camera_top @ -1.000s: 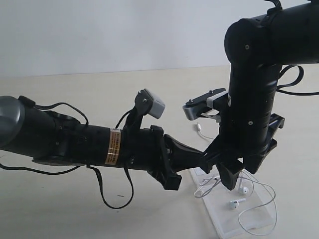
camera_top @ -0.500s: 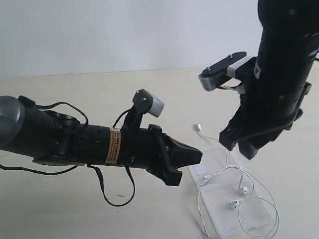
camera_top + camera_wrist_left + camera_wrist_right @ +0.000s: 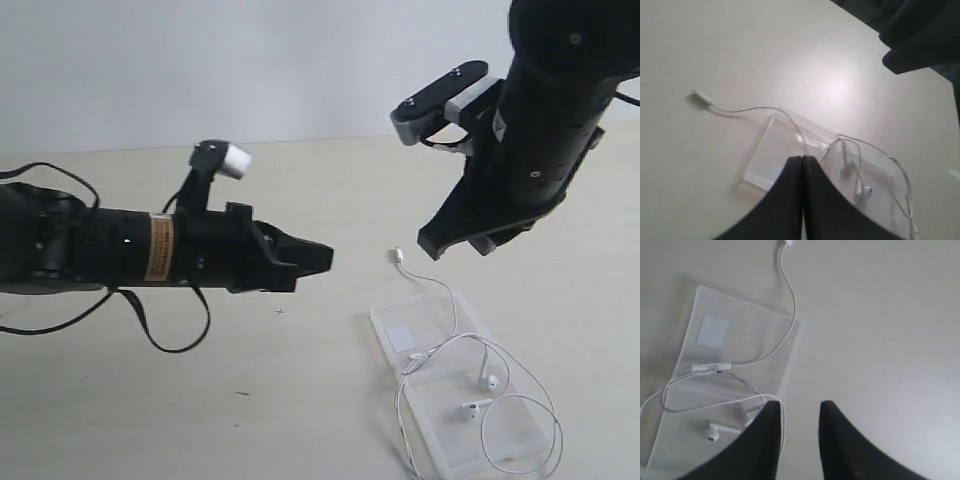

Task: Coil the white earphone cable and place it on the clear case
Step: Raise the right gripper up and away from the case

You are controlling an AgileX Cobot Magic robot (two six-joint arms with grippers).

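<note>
My left claw (image 3: 802, 162) is closed tight on nothing, poised above the pale bench (image 3: 300, 400). My right claw (image 3: 799, 407) hangs with a gap between its fingers, empty. Below it, the thin white earphone cable (image 3: 710, 367) lies in loose loops on the flat clear plastic case (image 3: 740, 335). Both earbuds rest on the case, and the plug end trails off onto the bench.

You have one bench (image 3: 300, 400) and two hands to count: the left hand (image 3: 801, 160) and the right hand (image 3: 797, 410). There is one clear case (image 3: 440, 440) of two halves with one white sticker (image 3: 402, 338). One white earphone cable (image 3: 791, 300) carries two earbuds (image 3: 472, 407), one plug (image 3: 398, 257) and one inline remote (image 3: 710, 367).
</note>
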